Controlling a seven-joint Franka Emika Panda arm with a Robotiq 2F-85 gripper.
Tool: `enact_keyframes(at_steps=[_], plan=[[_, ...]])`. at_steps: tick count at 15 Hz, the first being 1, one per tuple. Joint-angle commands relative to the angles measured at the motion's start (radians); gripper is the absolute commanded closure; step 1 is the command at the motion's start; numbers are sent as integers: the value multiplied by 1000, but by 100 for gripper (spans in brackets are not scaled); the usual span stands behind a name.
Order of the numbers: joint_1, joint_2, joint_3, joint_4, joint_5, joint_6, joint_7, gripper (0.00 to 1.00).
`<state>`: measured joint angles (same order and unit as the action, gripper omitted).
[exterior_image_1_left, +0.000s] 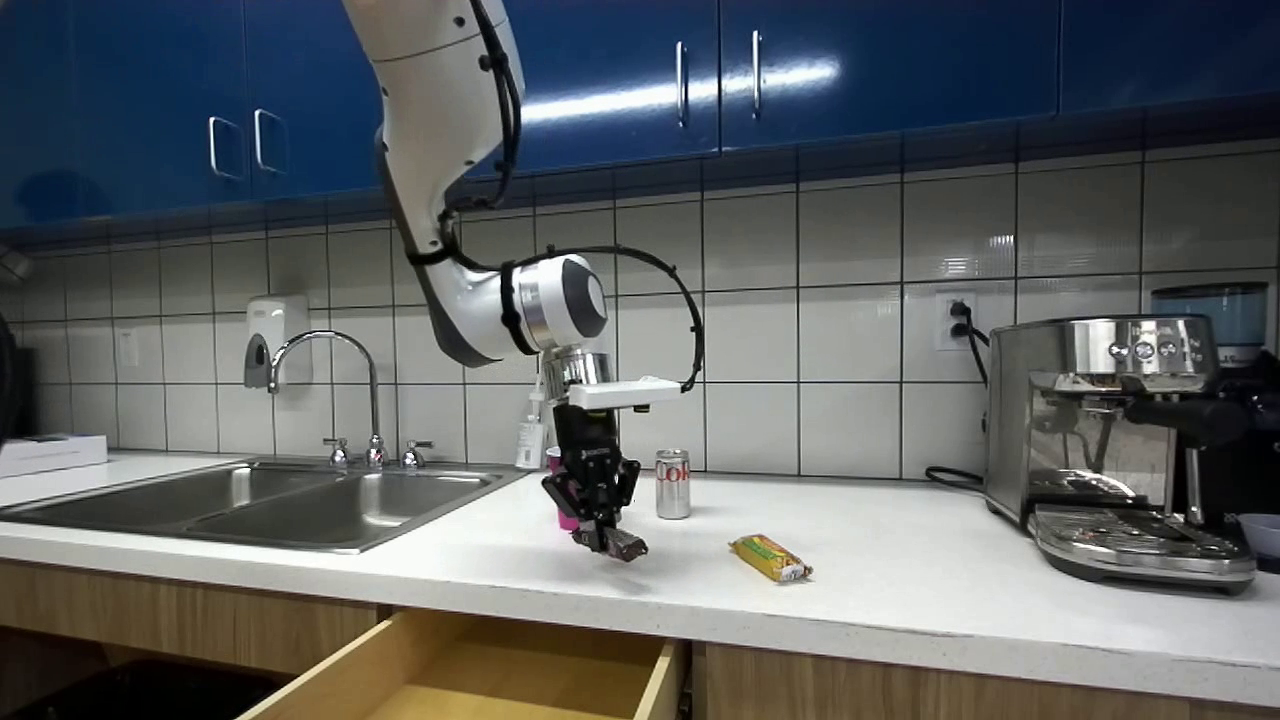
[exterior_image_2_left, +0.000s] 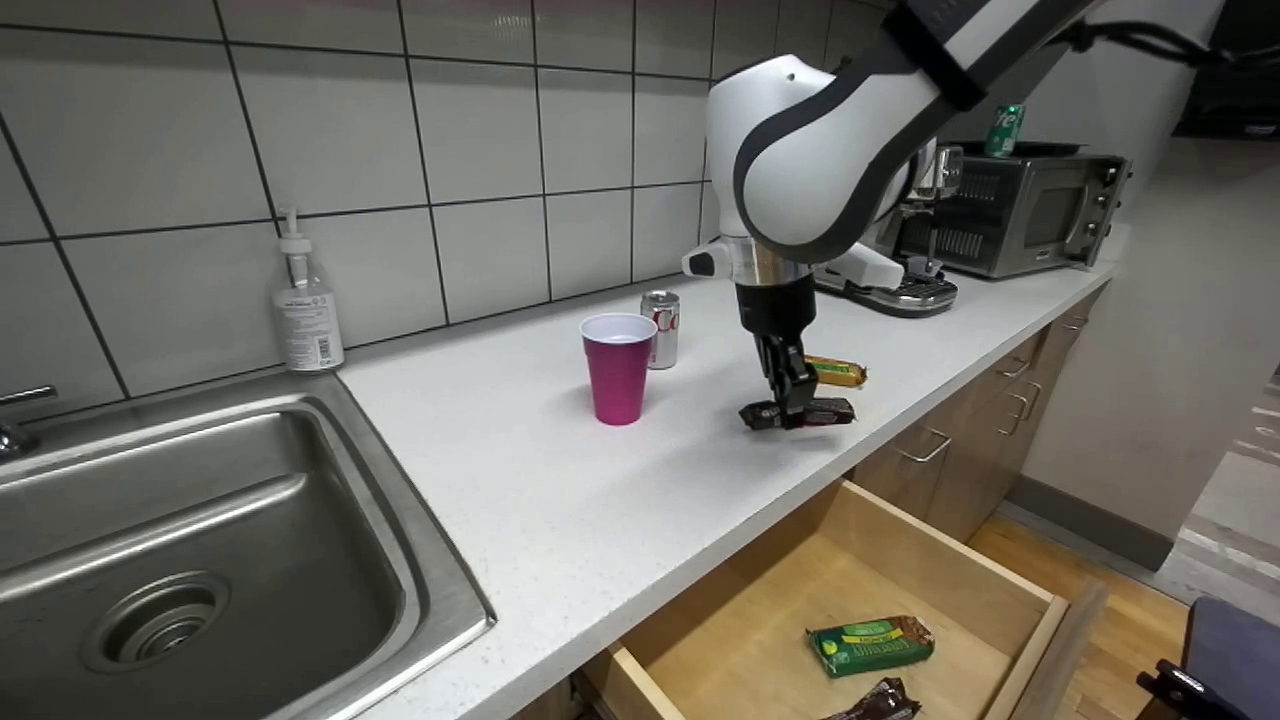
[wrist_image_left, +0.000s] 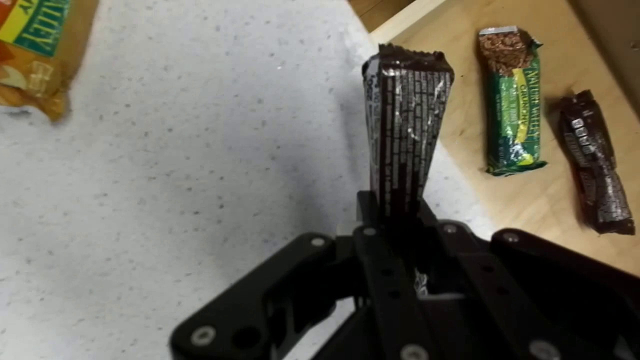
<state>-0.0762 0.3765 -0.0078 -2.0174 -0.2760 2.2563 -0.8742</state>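
Observation:
My gripper (exterior_image_1_left: 598, 540) is shut on a dark brown wrapped bar (wrist_image_left: 407, 125) and holds it just above the white countertop. The bar also shows in both exterior views (exterior_image_1_left: 627, 546) (exterior_image_2_left: 828, 411), sticking out past the fingers. A yellow bar (exterior_image_1_left: 770, 558) lies on the counter nearby. An open wooden drawer (exterior_image_2_left: 750, 610) is below the counter edge. In it lie a green bar (exterior_image_2_left: 870, 645) and another brown bar (wrist_image_left: 595, 165). A pink cup (exterior_image_2_left: 618, 370) and a silver can (exterior_image_1_left: 673, 485) stand behind the gripper; the gripper partly hides the cup in an exterior view.
A steel sink (exterior_image_1_left: 330, 515) with a faucet (exterior_image_1_left: 374, 400) is beside the cup. A soap bottle (exterior_image_2_left: 307, 310) stands at the sink's back corner. An espresso machine (exterior_image_1_left: 1110, 430) and a microwave (exterior_image_2_left: 1030, 210) stand further along the counter. Blue cabinets (exterior_image_1_left: 880, 60) hang above.

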Motion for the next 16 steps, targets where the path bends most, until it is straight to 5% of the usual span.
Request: enact_keyframes(at_steps=[1,9,16], plan=[[16,-165,4,-196,-36,43,32,96],[70,-331,12,-440,-96,77,87,96],[115,-302,39,-510,-154,133,180,96]])
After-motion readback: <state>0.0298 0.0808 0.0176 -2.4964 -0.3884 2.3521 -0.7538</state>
